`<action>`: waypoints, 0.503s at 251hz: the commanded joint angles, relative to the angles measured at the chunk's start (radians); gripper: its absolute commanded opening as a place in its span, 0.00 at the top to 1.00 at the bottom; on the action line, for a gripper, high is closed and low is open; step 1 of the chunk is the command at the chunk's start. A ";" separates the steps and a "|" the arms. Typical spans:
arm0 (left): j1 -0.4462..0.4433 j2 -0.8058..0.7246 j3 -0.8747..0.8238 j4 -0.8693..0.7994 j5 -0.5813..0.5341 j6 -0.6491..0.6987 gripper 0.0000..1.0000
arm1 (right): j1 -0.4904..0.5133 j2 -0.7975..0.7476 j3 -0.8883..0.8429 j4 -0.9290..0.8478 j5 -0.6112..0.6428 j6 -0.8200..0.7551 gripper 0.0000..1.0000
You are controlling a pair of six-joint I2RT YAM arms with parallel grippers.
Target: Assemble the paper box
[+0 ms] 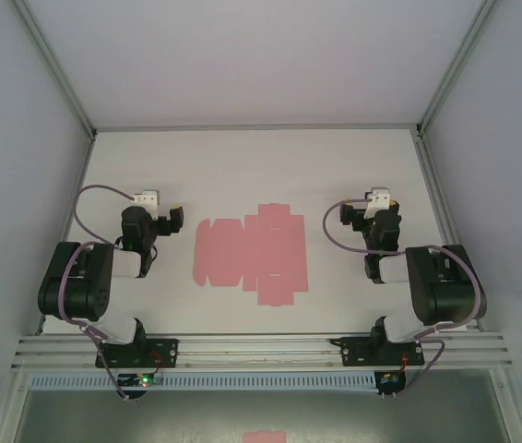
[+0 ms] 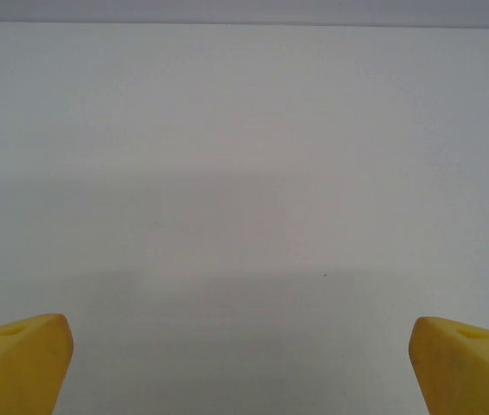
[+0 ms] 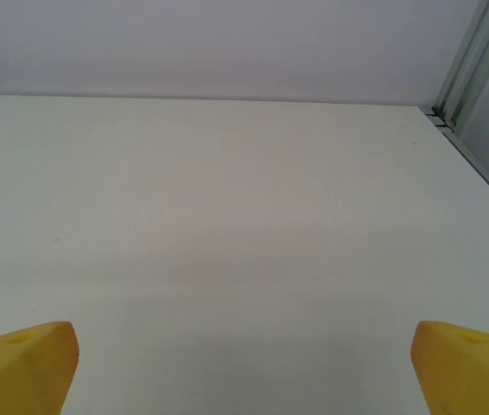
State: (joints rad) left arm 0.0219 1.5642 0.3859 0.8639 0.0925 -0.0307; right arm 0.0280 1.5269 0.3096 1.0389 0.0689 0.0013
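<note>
- The paper box (image 1: 250, 256) lies as a flat, unfolded pink cut-out sheet on the white table (image 1: 243, 157), roughly midway between the two arms.
- Creases and flaps show on the sheet; a broad panel forms its left part, and narrower flaps stick out toward the far side and the near side on its right part.
- The left gripper (image 1: 155, 212) sits to the left of the sheet, near its left edge but apart from it, pointing toward the far wall.
- In the left wrist view, the left gripper (image 2: 243, 367) has its yellow fingers (image 2: 15, 363) spread wide at the two lower corners, with bare white table between them and nothing held.
- The right gripper (image 1: 368, 209) sits to the right of the sheet, farther from it than the left one, also pointing toward the far wall.
- In the right wrist view, the right gripper (image 3: 244, 372) has its yellow fingers (image 3: 20, 367) standing just as wide apart over bare table, gripping nothing.
- A metal corner post (image 3: 473, 60) rises at the table's far right corner in that view.
- Purple cables (image 1: 81, 208) loop from each wrist back to its arm.
- A slotted aluminium rail (image 1: 261, 349) runs along the near edge, carrying both arm bases.
- A small pink patch (image 1: 264, 437) shows below the rail at the bottom edge of the top view.
</note>
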 commanded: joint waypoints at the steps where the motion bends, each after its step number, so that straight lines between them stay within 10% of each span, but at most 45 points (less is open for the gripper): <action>1: 0.009 -0.010 0.018 -0.015 -0.025 -0.003 0.00 | -0.010 -0.006 0.013 0.013 -0.014 0.004 0.02; 126: 0.009 -0.007 0.021 -0.019 -0.027 -0.003 0.00 | -0.025 -0.004 0.017 0.008 -0.031 0.023 0.02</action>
State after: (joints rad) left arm 0.0219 1.5642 0.3862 0.8593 0.0925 -0.0307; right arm 0.0082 1.5269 0.3096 1.0355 0.0582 0.0025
